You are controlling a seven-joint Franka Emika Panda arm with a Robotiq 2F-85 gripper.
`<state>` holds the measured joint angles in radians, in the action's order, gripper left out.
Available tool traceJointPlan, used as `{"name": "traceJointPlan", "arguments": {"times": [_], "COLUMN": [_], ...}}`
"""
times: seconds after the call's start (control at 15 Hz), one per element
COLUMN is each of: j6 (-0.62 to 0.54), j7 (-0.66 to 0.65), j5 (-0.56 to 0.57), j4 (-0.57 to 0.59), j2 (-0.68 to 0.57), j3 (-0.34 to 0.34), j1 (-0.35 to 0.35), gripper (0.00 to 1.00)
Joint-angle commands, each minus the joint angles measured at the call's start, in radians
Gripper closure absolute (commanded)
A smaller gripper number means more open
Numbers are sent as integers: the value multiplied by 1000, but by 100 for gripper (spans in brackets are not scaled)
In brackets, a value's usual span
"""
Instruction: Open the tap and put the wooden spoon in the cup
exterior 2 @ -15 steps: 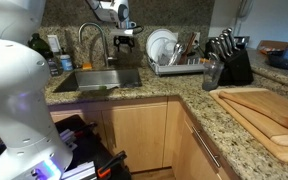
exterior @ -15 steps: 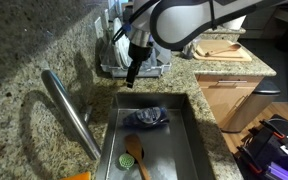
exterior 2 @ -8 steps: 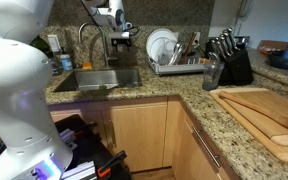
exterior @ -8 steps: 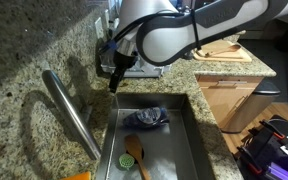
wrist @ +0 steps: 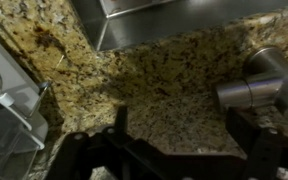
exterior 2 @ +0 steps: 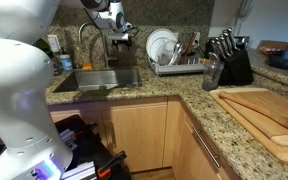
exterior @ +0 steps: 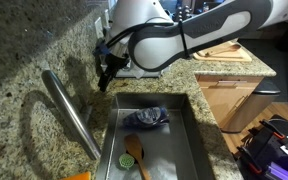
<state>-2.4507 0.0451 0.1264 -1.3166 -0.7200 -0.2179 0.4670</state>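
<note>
The tap (exterior: 69, 112) is a long steel spout that reaches over the sink's left side. In the wrist view its steel base (wrist: 264, 85) shows at the right. The wooden spoon (exterior: 134, 154) lies in the sink, bowl toward the back. My gripper (exterior: 105, 80) hangs over the granite counter behind the sink's back left corner, near the tap's base. It also shows in the other exterior view (exterior 2: 113, 38). In the wrist view the gripper (wrist: 184, 135) is open and empty, with the tap base just beyond its right finger (wrist: 250, 130). I see a clear cup beside the knife block.
A dark blue cloth (exterior: 147, 118) lies in the steel sink (exterior: 189, 140). A dish rack (exterior 2: 172, 58) with plates stands behind the sink, close to my arm. A knife block (exterior 2: 229, 62) and cutting boards (exterior 2: 264, 115) are further along the counter. An orange object (exterior: 79, 176) sits at the lower edge.
My gripper has moved from above the sink's back edge toward the counter by the tap's base. The spoon and the cloth have not moved.
</note>
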Motion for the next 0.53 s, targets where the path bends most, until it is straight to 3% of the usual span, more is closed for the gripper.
{"name": "traceJointPlan", "arguments": {"times": [0.0,0.13,0.2,0.47], "j6": [51,64,24,8], "j7": [143,176,131,125], "j5": [-144,-201,-164,-166], "j4": [91,161,65,85], "j2": [-75,-125,-60,-82], "j3": [-130,-162,-120,-122], "j1": [-72,-67,-54,-46], "gripper": [0,0,0,0]}}
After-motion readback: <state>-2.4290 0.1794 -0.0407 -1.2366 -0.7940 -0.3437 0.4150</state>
